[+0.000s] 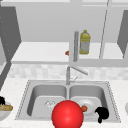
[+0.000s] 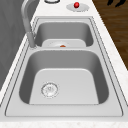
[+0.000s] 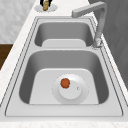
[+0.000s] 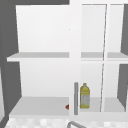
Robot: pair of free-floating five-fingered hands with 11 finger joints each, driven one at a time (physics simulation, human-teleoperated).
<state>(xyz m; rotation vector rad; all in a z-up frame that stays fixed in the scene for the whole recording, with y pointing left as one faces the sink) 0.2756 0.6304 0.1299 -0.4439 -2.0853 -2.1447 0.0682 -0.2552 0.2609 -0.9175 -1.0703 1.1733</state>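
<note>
Hovering at the front rim of the sink's right basin is the right hand, a dark shape just past the edge of the white plate. Whether it's open or closed, I cannot tell. On that plate, down in the basin, sits a small orange fruit, clear of the hand and untouched. The right side view shows the fruit left of the plate's middle.

Over at the far left, the left hand hangs right above a loaf of bread lying in a bowl on the bench. Its grip can't be read either.

A big red ball looms in front of the sink's front edge, and a yellow bottle stands up on the shelf.

By my read this is an approach, with nothing lifted yet. Any reach for the fruit calls for the right hand to drop over the rim and come in leftward, without nudging the plate.
</note>
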